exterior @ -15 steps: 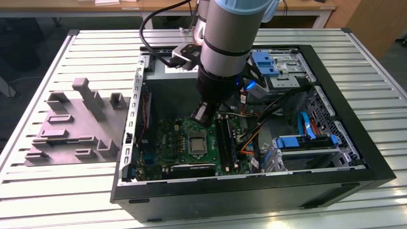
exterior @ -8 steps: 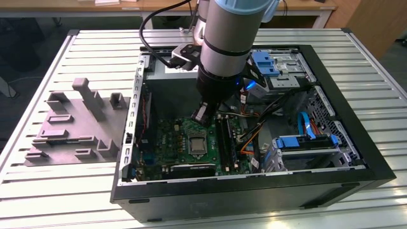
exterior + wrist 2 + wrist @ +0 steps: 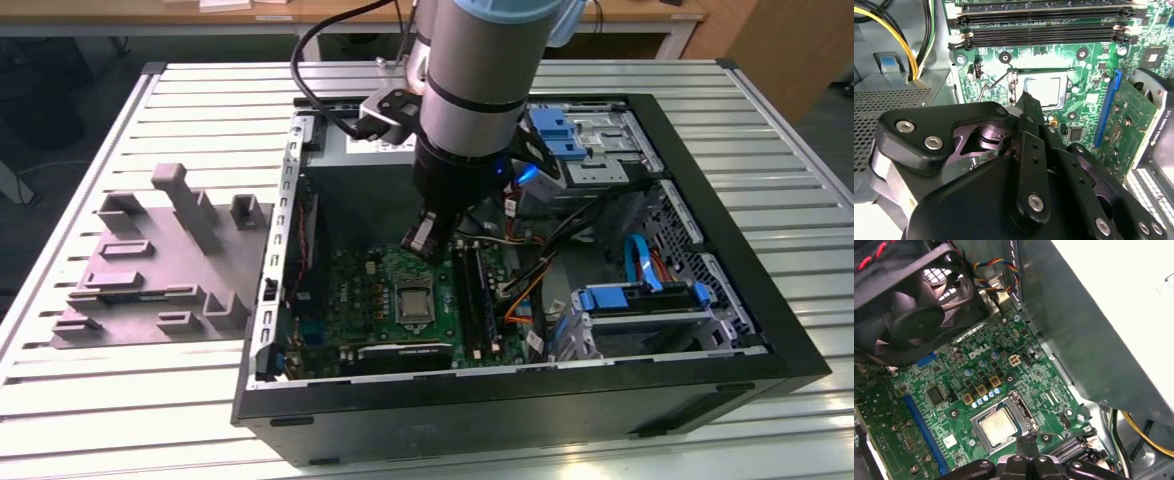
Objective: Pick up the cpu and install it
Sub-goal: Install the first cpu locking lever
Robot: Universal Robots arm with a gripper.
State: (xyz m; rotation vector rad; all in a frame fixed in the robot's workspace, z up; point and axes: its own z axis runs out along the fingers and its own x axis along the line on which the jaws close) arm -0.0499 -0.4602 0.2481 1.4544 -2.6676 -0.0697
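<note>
pale slatted metal makes up the table (image 3: 107, 400), which carries an open black computer case (image 3: 747, 330) and, at the exterior view's left, a grey tray (image 3: 147, 270) of moulded blocks. behind the table, a wooden bench runs along the back of the room. inside the case lies the green circuit board (image 3: 367, 300), with blue drive brackets (image 3: 641, 295) and loose cables toward the exterior view's right. in the first wrist view a black fan (image 3: 909, 315) hangs over one side of the board and the case's grey wall (image 3: 1079, 340) rises just beside the socket; in the second wrist view long black memory slots (image 3: 1044, 22) lie near it, with yellow wires (image 3: 899, 37) off by a perforated grey box.

the arm (image 3: 474, 80) reaches down into the case, its wrist nearly vertical. the claw (image 3: 1026, 450) has its fingertips drawn together, holding nothing, just above the socket's edge. the cpu (image 3: 999, 426) sits flat in the metal-framed socket (image 3: 1021, 407) on the board.
</note>
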